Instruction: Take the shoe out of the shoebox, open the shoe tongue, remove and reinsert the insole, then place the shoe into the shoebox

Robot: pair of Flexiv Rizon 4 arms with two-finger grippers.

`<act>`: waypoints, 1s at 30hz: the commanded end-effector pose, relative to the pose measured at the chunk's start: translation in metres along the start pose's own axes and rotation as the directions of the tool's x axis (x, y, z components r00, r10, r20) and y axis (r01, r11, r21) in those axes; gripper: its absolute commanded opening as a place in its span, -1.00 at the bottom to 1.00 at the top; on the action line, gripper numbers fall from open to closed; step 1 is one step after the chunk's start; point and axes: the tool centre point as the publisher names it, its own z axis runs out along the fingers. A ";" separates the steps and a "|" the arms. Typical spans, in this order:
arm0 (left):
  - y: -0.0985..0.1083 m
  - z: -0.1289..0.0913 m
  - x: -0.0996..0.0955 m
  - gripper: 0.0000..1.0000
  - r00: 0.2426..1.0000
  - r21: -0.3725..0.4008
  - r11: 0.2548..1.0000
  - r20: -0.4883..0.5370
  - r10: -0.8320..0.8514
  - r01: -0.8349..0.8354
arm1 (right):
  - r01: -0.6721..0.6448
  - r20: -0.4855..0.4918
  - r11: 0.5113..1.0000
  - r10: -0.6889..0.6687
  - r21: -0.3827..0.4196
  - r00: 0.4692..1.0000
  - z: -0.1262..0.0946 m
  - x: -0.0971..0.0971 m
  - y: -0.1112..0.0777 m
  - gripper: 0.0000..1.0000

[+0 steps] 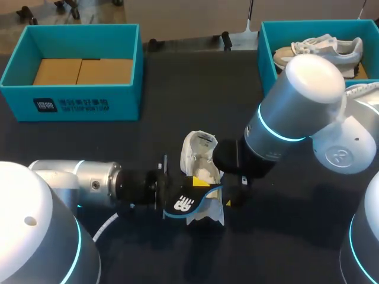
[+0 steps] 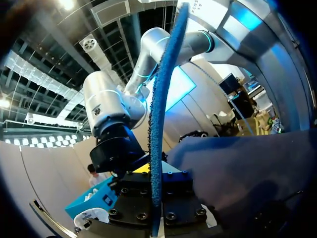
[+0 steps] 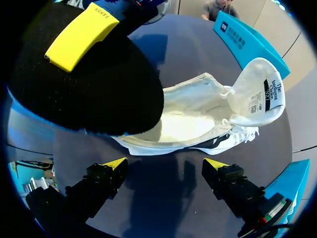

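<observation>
Left claw clamped on insole, near side of shoe. Shoe on tabletop, tongue folded back. Right claw fingers apart, just right of shoe.

White print marks the left shoebox wall, a label the shoe tongue, a white logo the insole.

Dark table, matte, near black, carrying shoe and boxes. At my far right: teal box, top open, standing on table near its far edge. In it pale sneaker, white and grey, laces showing, lying lengthwise across box; bit of tan floor visible beside it. On table's far edge small black fitting; second black fitting well apart from first.
</observation>
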 end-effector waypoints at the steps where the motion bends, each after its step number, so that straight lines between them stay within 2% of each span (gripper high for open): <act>1: 0.001 0.002 0.000 -1.00 1.000 0.000 1.000 0.000 0.000 0.000 | -0.001 0.002 1.000 0.001 0.000 1.000 0.002 0.001 0.000 1.00; 18: 0.015 0.016 0.007 -1.00 1.000 0.000 1.000 0.002 -0.011 0.011 | -0.001 0.002 1.000 0.001 0.000 1.000 0.002 0.001 0.000 1.00; 30: 0.027 0.011 0.007 -1.00 0.999 -0.032 0.999 0.013 -0.030 0.030 | -0.001 0.002 1.000 0.001 0.000 1.000 0.002 0.001 0.000 1.00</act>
